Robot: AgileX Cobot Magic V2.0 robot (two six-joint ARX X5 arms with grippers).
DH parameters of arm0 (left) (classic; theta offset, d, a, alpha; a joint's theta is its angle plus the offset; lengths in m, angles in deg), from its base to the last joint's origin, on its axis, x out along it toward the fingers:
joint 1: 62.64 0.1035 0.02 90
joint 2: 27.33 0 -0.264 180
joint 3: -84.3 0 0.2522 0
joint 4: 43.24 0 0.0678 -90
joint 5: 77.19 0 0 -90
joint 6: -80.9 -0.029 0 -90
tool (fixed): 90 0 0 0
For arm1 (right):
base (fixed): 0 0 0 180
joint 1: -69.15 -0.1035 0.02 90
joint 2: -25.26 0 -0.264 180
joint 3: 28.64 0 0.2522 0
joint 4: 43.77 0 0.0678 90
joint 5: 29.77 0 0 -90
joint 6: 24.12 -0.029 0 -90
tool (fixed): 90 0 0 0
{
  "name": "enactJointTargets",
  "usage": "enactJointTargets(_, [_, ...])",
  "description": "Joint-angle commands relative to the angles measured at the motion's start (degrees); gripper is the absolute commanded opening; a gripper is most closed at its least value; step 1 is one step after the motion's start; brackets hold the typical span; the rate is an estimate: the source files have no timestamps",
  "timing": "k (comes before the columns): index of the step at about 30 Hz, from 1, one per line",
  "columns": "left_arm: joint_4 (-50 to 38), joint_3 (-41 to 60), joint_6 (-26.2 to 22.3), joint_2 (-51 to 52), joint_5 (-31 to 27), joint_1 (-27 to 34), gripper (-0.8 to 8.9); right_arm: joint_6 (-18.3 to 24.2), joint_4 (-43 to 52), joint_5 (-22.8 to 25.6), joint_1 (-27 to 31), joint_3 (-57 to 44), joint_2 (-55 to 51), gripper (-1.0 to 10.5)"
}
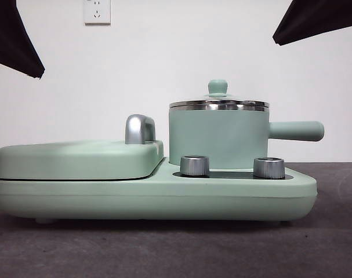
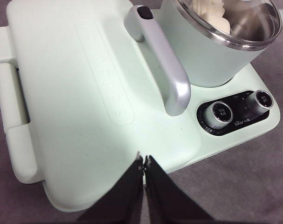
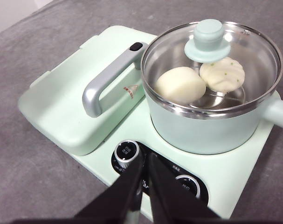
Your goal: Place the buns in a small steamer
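Both buns, the smooth bun (image 3: 180,85) and the ridged bun (image 3: 222,74), sit inside the small steamer (image 3: 211,126) under its glass lid (image 3: 208,39), just beyond my right end effector (image 3: 145,161). It's pressed together, same as my left end effector (image 2: 144,162), neither holding anything.

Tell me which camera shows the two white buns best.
The right wrist view: through the glass lid both the smooth cream bun and the ridged green-flecked bun show inside the mint-green steamer pot. The left wrist view catches only part of each; the front view hides them.
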Motion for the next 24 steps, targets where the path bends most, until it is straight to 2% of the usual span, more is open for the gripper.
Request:
enactJointTargets(1, [-0.7,-0.7,0.0,-0.2,0.0,-0.3,0.07,0.4,1.5,0.0,-0.5,1.0,0.2,0.2])
enactJointTargets(4, [-0.7,-0.7,-0.1,-0.2,0.0,-0.3,0.07,0.4,2.0,0.1,-0.5,1.0,0.2,0.2])
enactJointTargets(6, [-0.2,-0.6,-8.6,0.7,-0.3,0.1,0.07,0.4,2.0,0.1,-0.5,1.0,0.2,0.2])
enactJointTargets(8, [-2.1,1.1,-12.4,2.1,-0.3,1.7,0.07,0.4,2.1,0.0,-0.5,1.0,0.2,0.2])
enactJointTargets(10, [-10.4,6.6,-16.2,5.8,0.0,5.3,0.07,0.4,2.1,0.0,-0.5,1.0,0.2,0.2])
enactJointTargets(12, [-19.6,13.9,-16.7,11.1,0.0,9.7,0.07,0.4,2.1,0.1,-0.5,1.0,0.2,0.2])
enactJointTargets(15, [-27.2,24.1,-16.3,21.0,-0.1,16.5,0.07,0.4,2.1,0.1,-0.5,1.0,0.2,0.2])
enactJointTargets(19, [-26.5,33.2,-16.4,35.4,-0.2,24.0,0.07,0.4,2.1,0.0,-0.5,1.0,0.2,0.2])
enactJointTargets(24, [-24.5,39.0,-15.9,45.8,-0.2,28.2,0.07,0.4,2.1,0.0,-0.5,1.0,0.2,0.2])
